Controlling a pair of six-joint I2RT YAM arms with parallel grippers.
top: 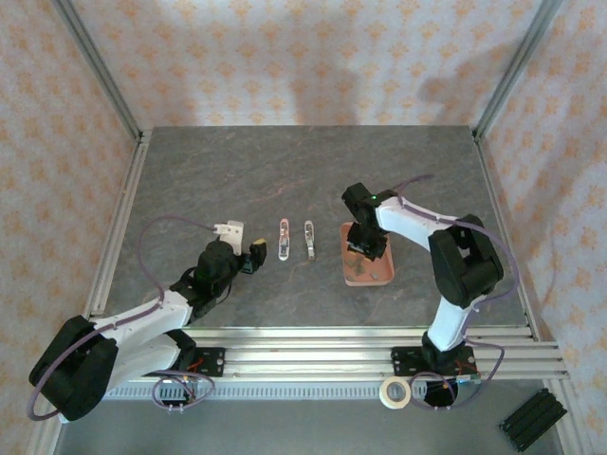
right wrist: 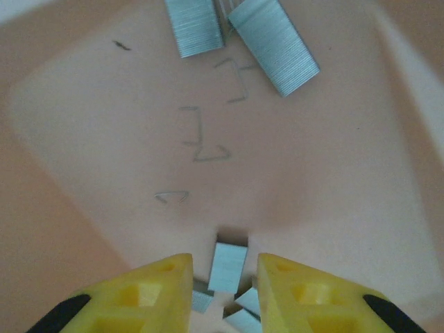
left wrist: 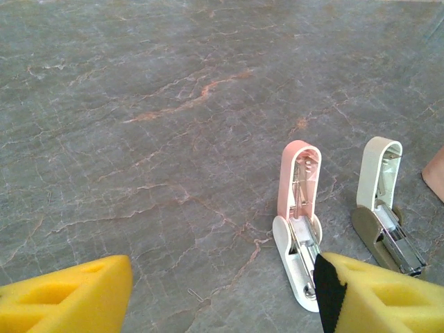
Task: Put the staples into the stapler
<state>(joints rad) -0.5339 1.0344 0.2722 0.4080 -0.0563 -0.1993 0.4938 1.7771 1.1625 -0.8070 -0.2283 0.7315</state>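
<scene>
Loosely, your right gripper (right wrist: 225,262) straddled a staple strip (right wrist: 227,269), jaws unclenched; left gripper (left wrist: 223,277) released; an off-centre pinch could have snapped it

Left pincer (left wrist: 223,281) wide, right pincer (right wrist: 225,267) narrow

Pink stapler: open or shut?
Open: on the pink stapler the top is swung back from the base, metal staple channel exposed.
</scene>
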